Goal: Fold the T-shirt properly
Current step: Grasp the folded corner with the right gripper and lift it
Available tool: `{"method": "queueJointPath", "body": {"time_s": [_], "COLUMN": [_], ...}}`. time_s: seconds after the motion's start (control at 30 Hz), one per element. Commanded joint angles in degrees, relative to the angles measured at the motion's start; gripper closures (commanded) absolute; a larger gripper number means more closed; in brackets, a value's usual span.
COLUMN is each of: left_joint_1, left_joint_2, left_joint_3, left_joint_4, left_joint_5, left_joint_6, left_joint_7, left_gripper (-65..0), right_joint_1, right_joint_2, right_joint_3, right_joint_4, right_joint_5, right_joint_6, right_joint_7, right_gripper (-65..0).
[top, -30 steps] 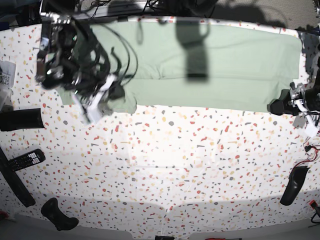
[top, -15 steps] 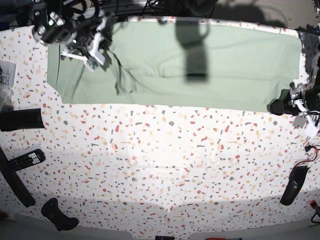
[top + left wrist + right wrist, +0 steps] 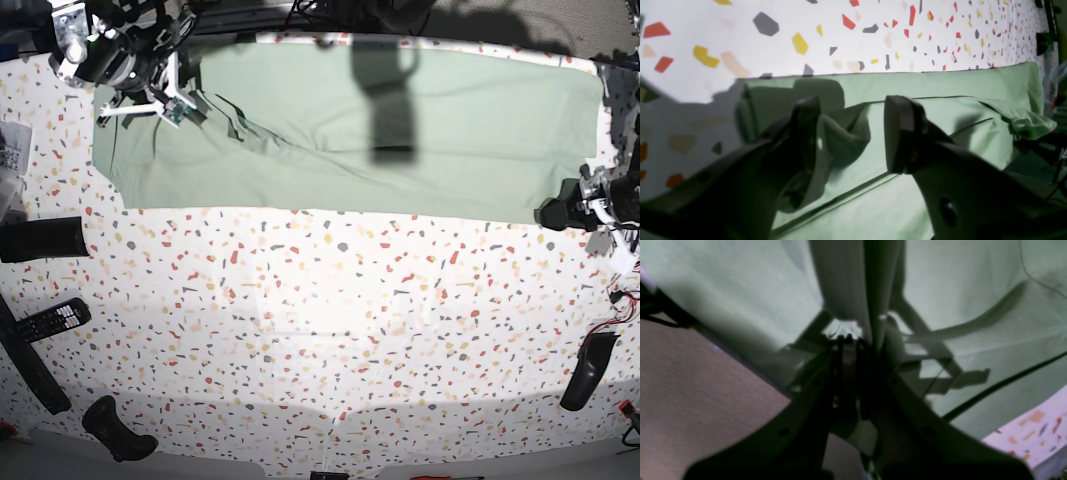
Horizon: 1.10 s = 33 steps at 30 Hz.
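The pale green T-shirt (image 3: 480, 140) lies spread along the far side of the table, with creases running from its upper left. My right gripper (image 3: 176, 103) is at the shirt's far left corner and is shut on a pinch of cloth. The right wrist view shows that gripper (image 3: 853, 340) closed, with the T-shirt (image 3: 957, 290) stretched away from it. My left gripper (image 3: 558, 211) sits at the shirt's near right corner. In the left wrist view this gripper (image 3: 853, 113) stands open. A bunched fold of the T-shirt (image 3: 940, 86) rests against one finger (image 3: 805, 133).
The speckled table (image 3: 330, 330) stretches toward the camera. On its left lie a black cylinder (image 3: 45, 240), a remote control (image 3: 52, 320), a paper (image 3: 10, 150) and a dark handle (image 3: 115, 428). Another dark tool (image 3: 588, 370) and wires lie at the right edge.
My right gripper has moved up and left from the shirt's near edge to the far left corner, pulling the cloth with it. The shirt's left end now lies spread. The left arm has stayed still.
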Motion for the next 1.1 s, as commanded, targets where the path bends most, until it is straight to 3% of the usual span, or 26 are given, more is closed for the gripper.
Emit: {"method": "queueJointPath", "body": {"time_s": [0.0,0.17,0.63,0.83,1.07], "left_joint_1": [-1.2,-1.2,-1.2,-1.2,-1.2], "left_joint_2": [-1.6,-2.1,0.3,1.0,-1.0], "left_joint_3": [-0.6,-0.6,-0.6,-0.6,-0.6], "left_joint_4": [0.9,0.9,0.9,0.9,2.3], "left_joint_5": [-1.1,-1.1,-1.1,3.9,3.7], "left_joint_6": [-0.5,-0.5,-0.5,-0.5,-0.5], "left_joint_7": [-0.5,1.1,2.1,2.1,1.8], "left_gripper": [-28.4,-28.4,-28.2,-13.1,0.0], "right_joint_1": [-0.2,-0.8,-0.9,-0.9,-0.9], "right_joint_2": [1.1,2.6,2.8,2.8,2.8], "right_joint_3": [0.3,0.3,0.3,0.3,0.3], "right_joint_4": [1.0,1.0,1.0,1.0,1.0], "right_joint_5": [-0.6,-4.9,-4.3,-4.3,-4.3], "right_joint_6": [0.3,0.3,0.3,0.3,0.3], "right_joint_7": [0.2,1.3,3.9,3.9,3.9], "right_gripper": [0.0,0.0,0.0,0.0,0.0]}}
